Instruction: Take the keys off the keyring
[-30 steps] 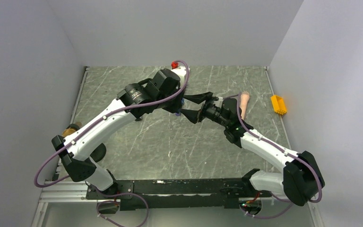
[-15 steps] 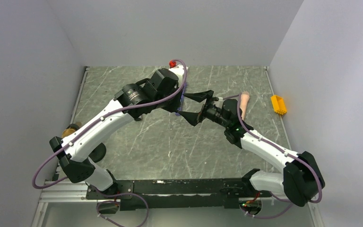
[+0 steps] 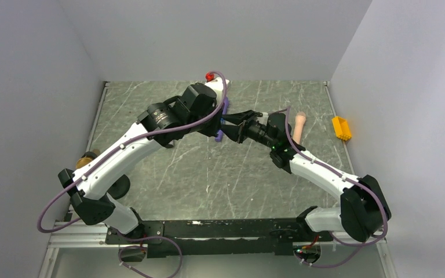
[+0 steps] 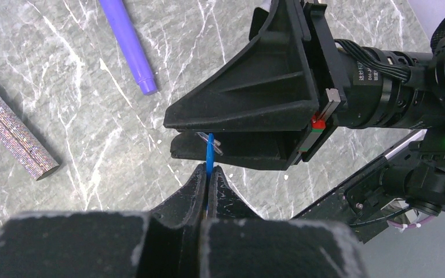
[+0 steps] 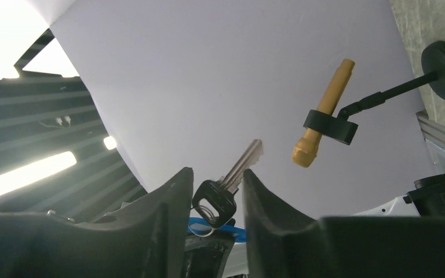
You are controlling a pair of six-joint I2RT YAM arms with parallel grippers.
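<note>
Left fingers: pressed shut, tips pinching the lower end of the keyring.
Right fingers: a narrow gap between them, one on each side of the key; cannot tell whether pressing on it or only bracketing it.
Keyring, place: in the air above the desk, at the spot where the two arms meet tip to tip over the far middle of the desk; too small to make out from the top view.
Keyring, axis: blue tag seen edge-on from the left wrist, a thin strip rising straight from the left fingertips into the slot between the right fingers; from the right wrist a sliver of blue low down, just under the key's head.
Key, axis: long axis tilted; black head down between the right fingers, silver blade pointing up and to the right in the right wrist view, out past the fingertips.
Key, link: thin metal ring visible at the head, beside the blue tag.
Purple wand: flat on the desk, well apart from the keyring.
Glitter stick: flat on the desk, left of the wand in the left wrist view.
Peach cylinder: on the desk just beyond the right wrist.
Yellow block: near the desk's right edge.
</note>
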